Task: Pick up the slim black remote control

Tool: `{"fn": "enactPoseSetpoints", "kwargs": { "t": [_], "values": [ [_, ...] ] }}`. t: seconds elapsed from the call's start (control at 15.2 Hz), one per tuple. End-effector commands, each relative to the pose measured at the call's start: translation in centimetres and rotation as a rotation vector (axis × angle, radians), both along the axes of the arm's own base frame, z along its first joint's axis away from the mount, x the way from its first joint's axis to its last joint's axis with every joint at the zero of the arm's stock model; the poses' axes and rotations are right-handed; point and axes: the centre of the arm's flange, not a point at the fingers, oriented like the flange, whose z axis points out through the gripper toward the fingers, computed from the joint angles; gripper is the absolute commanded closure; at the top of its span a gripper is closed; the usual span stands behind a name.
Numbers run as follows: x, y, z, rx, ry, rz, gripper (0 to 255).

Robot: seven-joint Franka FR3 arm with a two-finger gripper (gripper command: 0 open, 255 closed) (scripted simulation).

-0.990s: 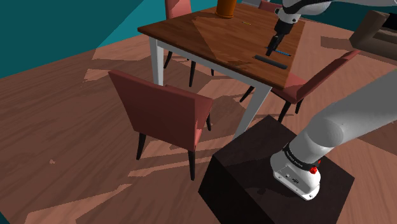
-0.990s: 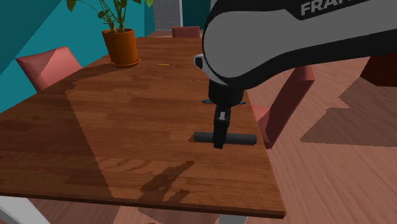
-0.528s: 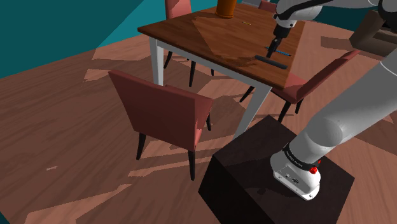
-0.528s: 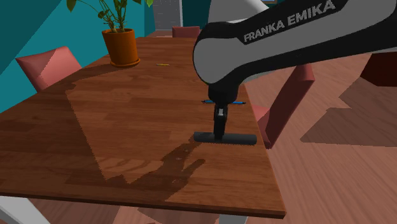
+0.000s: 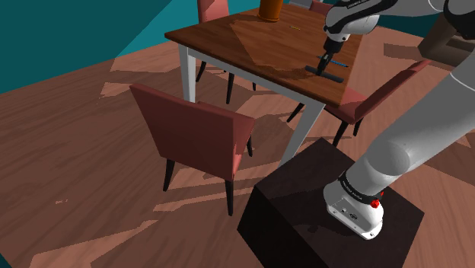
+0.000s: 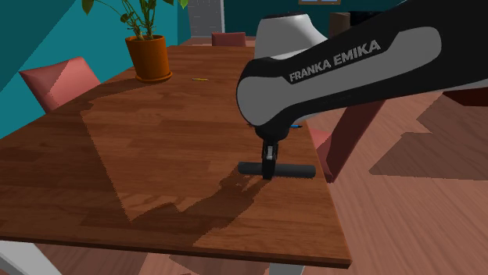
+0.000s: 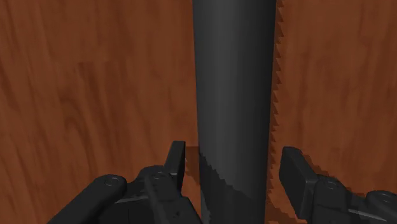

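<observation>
The slim black remote [image 5: 323, 72] lies flat on the brown wooden table [image 5: 243, 38], near its edge toward the stand. In the second exterior view the remote [image 6: 291, 169] sits close to the table's right edge. My gripper [image 5: 327, 62] points straight down onto the remote's middle, its tips [image 6: 268, 173] at table level. In the wrist view the remote [image 7: 235, 83] runs between my fingers [image 7: 177, 162]. The gripper [image 7: 235, 170] straddles it with a thin gap on each side, so it is open and holds nothing.
An orange plant pot [image 6: 148, 56] stands at the table's far side. A thin blue pen [image 5: 340, 64] lies just beyond the remote. Red chairs [image 5: 198, 133] [image 5: 365, 99] stand around the table, and the dark stand [image 5: 320, 205] is below.
The gripper has come down over the remote until its tips reach the table. Its fingers have drawn in from wide apart to close beside the remote.
</observation>
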Motion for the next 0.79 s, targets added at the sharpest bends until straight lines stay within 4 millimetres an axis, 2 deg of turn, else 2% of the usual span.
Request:
{"fn": "enactPoseSetpoints", "kwargs": {
  "t": [0.0,0.53,0.73],
  "values": [
    [0.0,0.0,-0.1,0.0,0.0,0.0,255],
    [-0.1,0.0,-0.1,0.0,0.0,0.0,255],
    [-0.1,0.0,1.5,0.0,0.0,0.0,255]
  ]
}}
